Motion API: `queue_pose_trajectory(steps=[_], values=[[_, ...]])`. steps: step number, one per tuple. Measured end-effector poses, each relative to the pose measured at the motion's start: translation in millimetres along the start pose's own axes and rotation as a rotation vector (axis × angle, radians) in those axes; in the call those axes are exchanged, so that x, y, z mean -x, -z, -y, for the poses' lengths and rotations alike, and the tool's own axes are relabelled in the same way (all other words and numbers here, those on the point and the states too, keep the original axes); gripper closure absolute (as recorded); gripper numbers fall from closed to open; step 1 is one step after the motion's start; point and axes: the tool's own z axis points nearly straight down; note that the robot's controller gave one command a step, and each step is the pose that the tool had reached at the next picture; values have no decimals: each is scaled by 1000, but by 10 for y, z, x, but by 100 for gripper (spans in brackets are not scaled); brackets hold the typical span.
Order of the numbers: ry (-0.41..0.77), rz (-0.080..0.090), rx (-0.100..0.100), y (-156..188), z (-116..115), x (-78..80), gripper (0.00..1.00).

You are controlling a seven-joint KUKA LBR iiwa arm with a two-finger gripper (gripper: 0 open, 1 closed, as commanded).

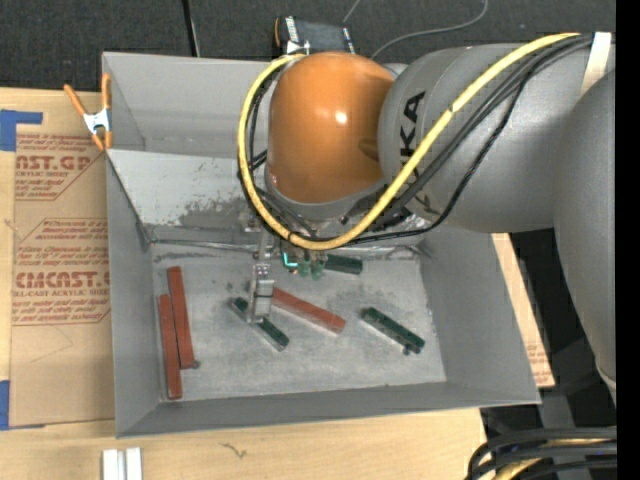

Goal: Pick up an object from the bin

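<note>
My gripper (262,303) reaches down under the orange wrist cover to the bin's floor, left of the middle. Its tip is at the spot where a dark green bar (264,326) and the left end of a red-brown bar (310,311) meet. The green bar lies slanted from upper left to lower right, and the red-brown one runs off to the right. I see nothing held in the gripper. A short dark green piece (343,264) lies just behind it, partly under the cover.
Another dark green bar (393,330) lies to the right on the floor. Two long red-brown bars (176,330) lie side by side along the left wall. The arm and its orange cover hang over the bin's rear half.
</note>
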Motion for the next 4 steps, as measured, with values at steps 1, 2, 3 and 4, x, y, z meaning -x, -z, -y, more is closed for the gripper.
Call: queue_pose_trajectory(steps=[1, 2, 3, 4], values=[[-9, 0, -1, -1481, 309, 109, 0], [10, 6, 0, -1582, 650, 130, 0], [12, 7, 1, -1572, 629, 132, 100], [254, 16, 0, -109, 602, 222, 100]])
